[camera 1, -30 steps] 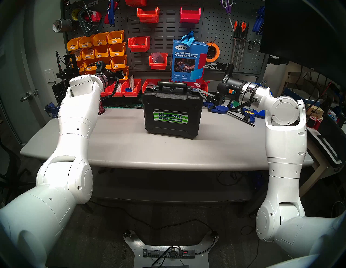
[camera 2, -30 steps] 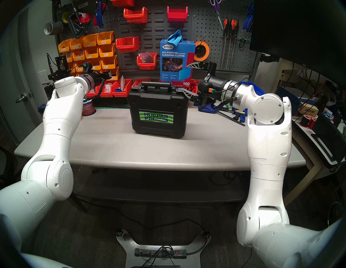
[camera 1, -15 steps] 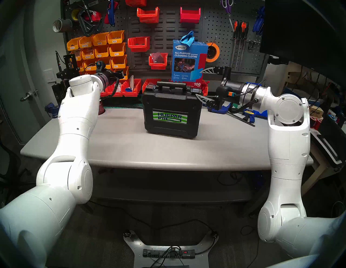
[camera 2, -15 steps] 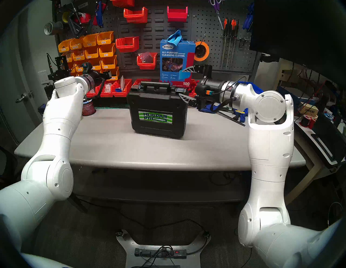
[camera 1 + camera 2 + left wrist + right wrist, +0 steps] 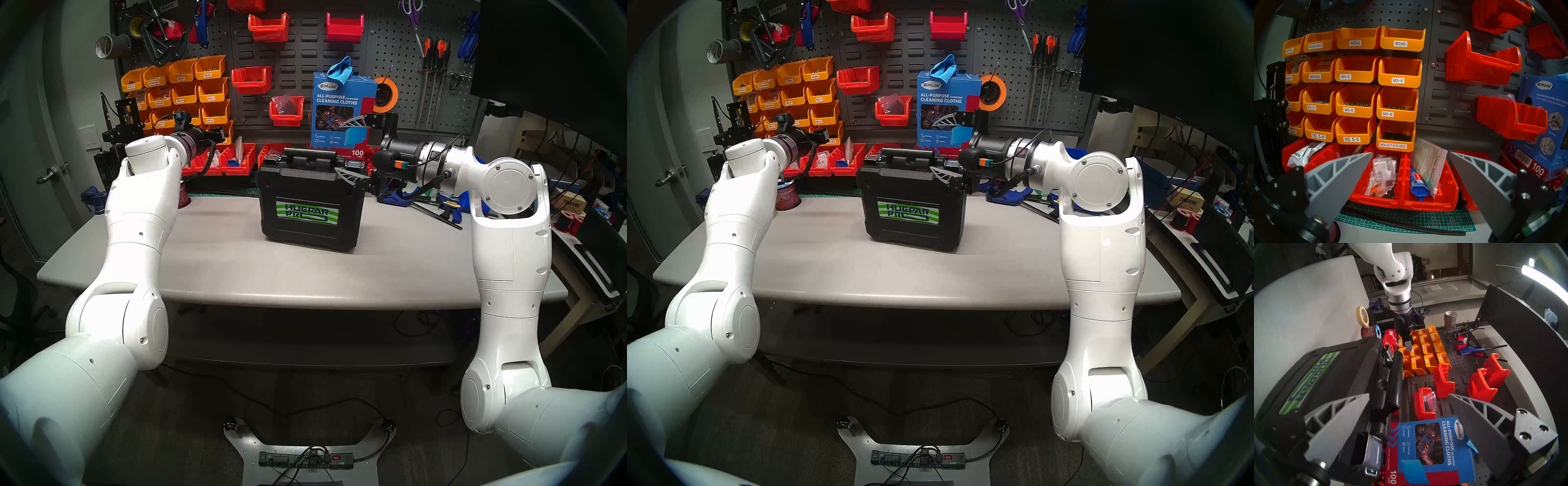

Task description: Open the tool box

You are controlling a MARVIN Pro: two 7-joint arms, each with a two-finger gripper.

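Orange bins (image 5: pixel 190 91) fill the wall before the left gripper (image 5: pixel 1411 169), whose jaws stand wide and empty. Mid-table (image 5: pixel 237 271) stands the tool box (image 5: pixel 310 207), shut, backed by a blue cloths box (image 5: pixel 342 112). The right gripper (image 5: pixel 341 147) hangs spread and empty at its right latch (image 5: pixel 1371 453).

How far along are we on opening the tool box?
Done: nothing yet. The tool box stands upright and shut on the table, and its right latch looks clasped.

In hand: the right gripper, open and empty, is at the box's top right corner, one finger beside that latch.

Left: release both latches, then open the lid. The left gripper is open, facing the wall bins.
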